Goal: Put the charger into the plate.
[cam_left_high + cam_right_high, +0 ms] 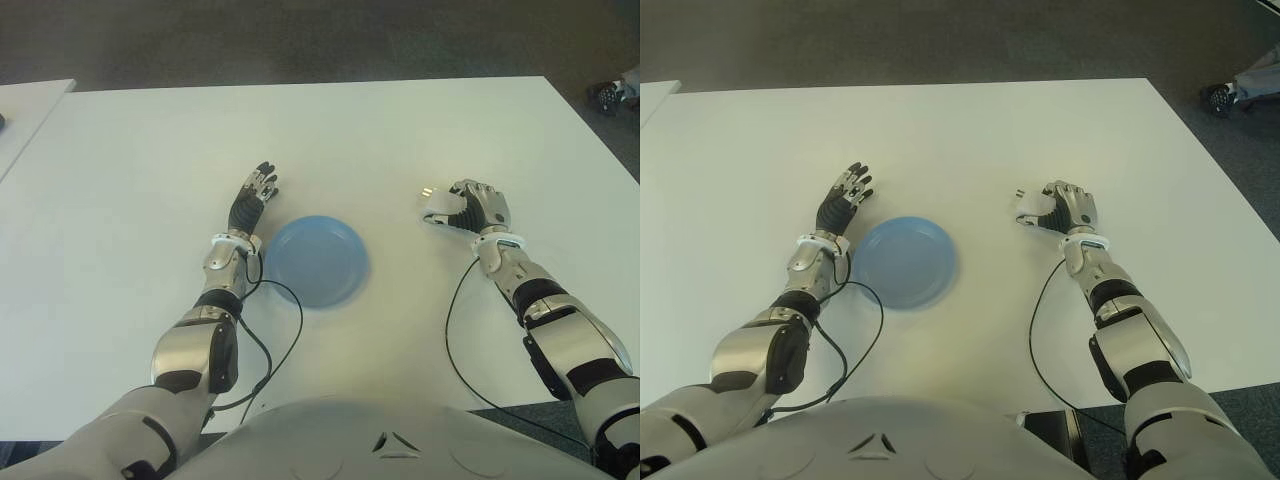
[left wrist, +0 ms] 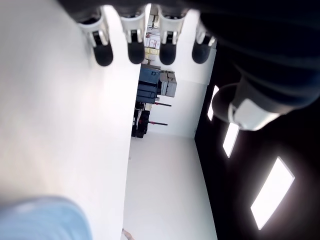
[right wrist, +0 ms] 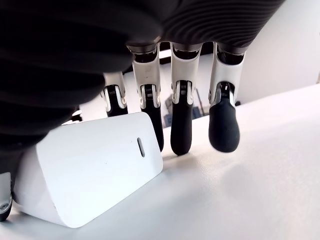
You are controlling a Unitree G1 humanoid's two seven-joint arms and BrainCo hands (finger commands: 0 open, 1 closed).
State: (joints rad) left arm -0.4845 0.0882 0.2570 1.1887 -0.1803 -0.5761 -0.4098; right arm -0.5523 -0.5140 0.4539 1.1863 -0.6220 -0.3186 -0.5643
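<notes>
The white charger sits at table level to the right of the blue plate, its metal prongs pointing to my left. My right hand is curled around it. In the right wrist view the charger lies between the thumb side and the bent fingers, its lower edge on or just above the white table. The plate holds nothing. My left hand shows just left of the plate, fingers stretched flat and holding nothing.
The white table stretches far beyond both hands. A black cable loops from my left arm near the plate's front; another hangs by my right forearm. A second table stands at the left, and a shoe shows at the far right.
</notes>
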